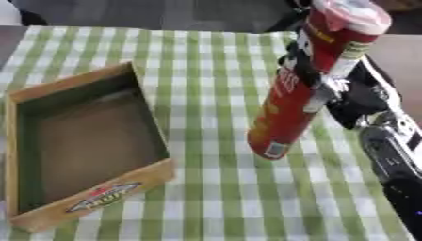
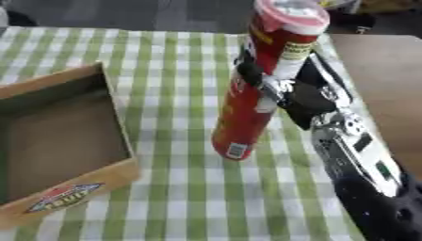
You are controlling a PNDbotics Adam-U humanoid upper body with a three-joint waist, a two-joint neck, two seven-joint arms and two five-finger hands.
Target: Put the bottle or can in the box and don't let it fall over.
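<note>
Well to the left of the hand an open wooden box (image 1: pixel 91 155) lies on the green checked cloth (image 1: pixel 214 197), while the right hand (image 2: pixel 284 92) has its fingers wrapped around a tall red can (image 1: pixel 301 89), holding it tilted beside the box.

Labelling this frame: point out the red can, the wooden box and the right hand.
red can (image 1: pixel 288 113): left eye view, on its lower body.
wooden box (image 1: pixel 99 195): left eye view, on the near wall by the logo.
right hand (image 2: pixel 284 92): right eye view, on the fingers curled round the can.
</note>
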